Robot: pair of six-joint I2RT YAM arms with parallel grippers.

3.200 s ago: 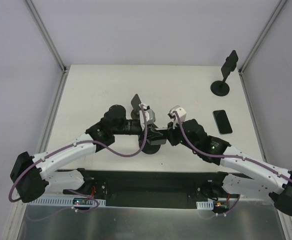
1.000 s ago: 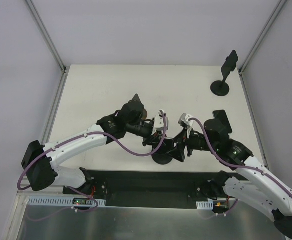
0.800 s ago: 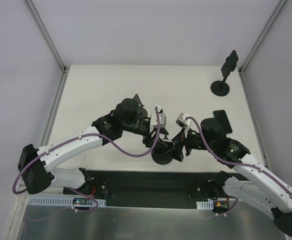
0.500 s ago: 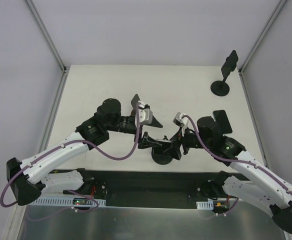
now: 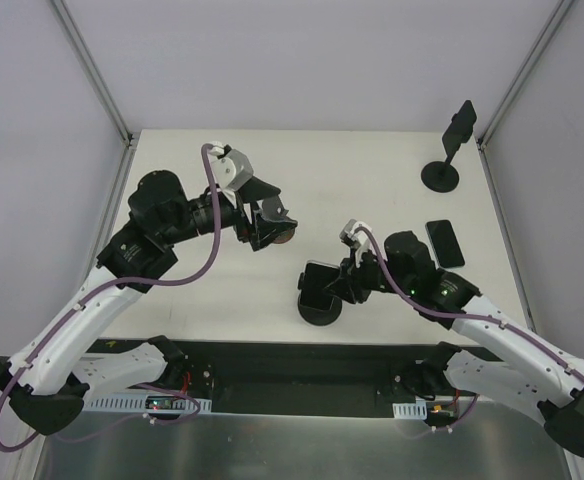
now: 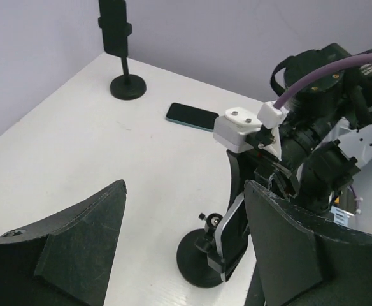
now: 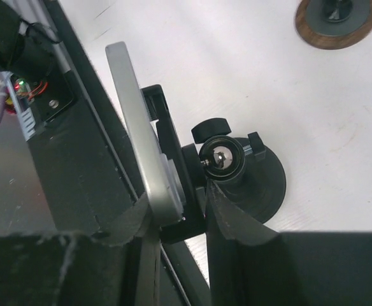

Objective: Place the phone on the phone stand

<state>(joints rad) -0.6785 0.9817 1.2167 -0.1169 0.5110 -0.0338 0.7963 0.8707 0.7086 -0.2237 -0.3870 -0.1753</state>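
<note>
Silver phone (image 7: 137, 127) in stand (image 7: 269, 185), screen hidden

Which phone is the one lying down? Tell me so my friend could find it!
Find the tall black stand with a round base at the far right corner of the white table. Just nearer than it is the dark rectangular phone. Unlike the silver-edged phone clamped in the other stand, it lies flat, touching nothing.

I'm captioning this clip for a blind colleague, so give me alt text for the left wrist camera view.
Between the dark fingers of the open left gripper, the right gripper grips a phone in a phone stand on a white table. Behind, a second phone lies flat near another stand in the far corner.
</note>
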